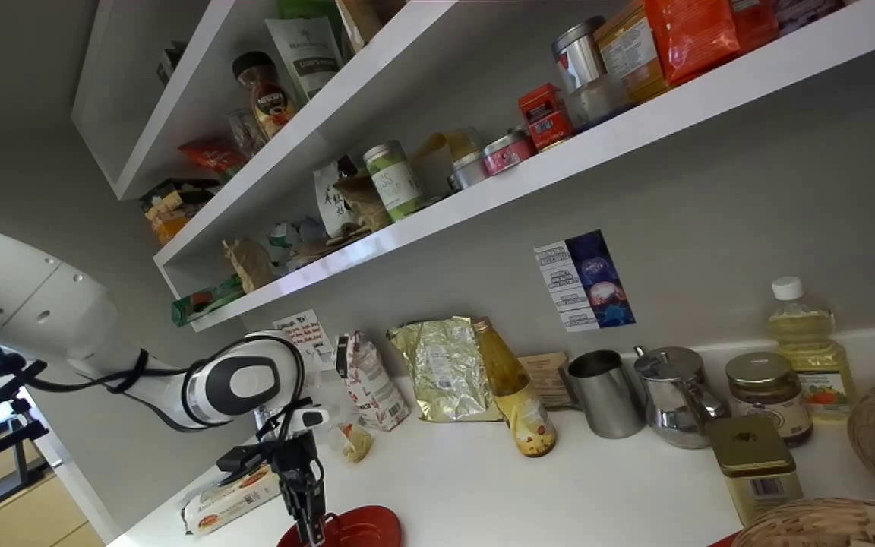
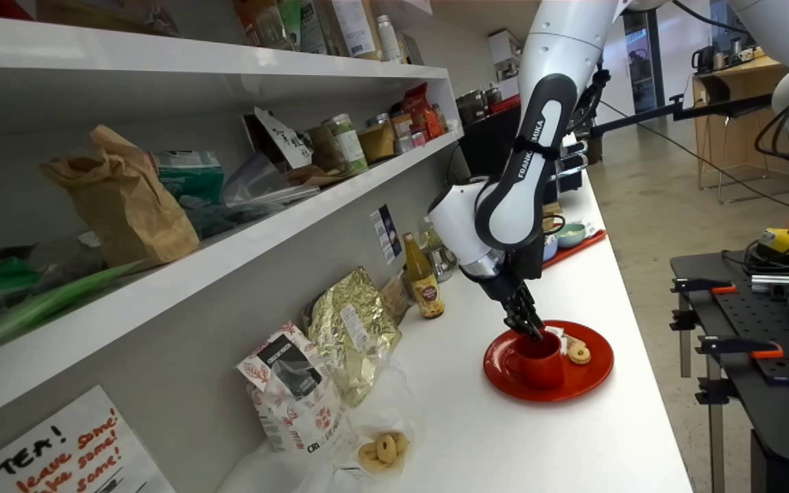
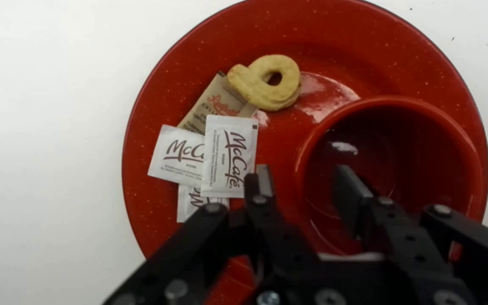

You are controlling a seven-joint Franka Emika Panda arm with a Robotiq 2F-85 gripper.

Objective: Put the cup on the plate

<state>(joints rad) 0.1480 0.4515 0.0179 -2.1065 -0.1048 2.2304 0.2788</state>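
The red cup stands upright on the red plate in an exterior view. In the wrist view, the cup is seen from above on the right part of the plate. My gripper is open, with one finger over the inside of the cup and the other outside its wall, so the rim lies between them without visible grip. In both exterior views my gripper points down at the cup. The plate is cut off by the frame edge in an exterior view.
A ring-shaped biscuit and several sugar packets lie on the plate beside the cup. Bags, a yellow bottle and metal mugs stand along the wall. A shelf hangs above the counter.
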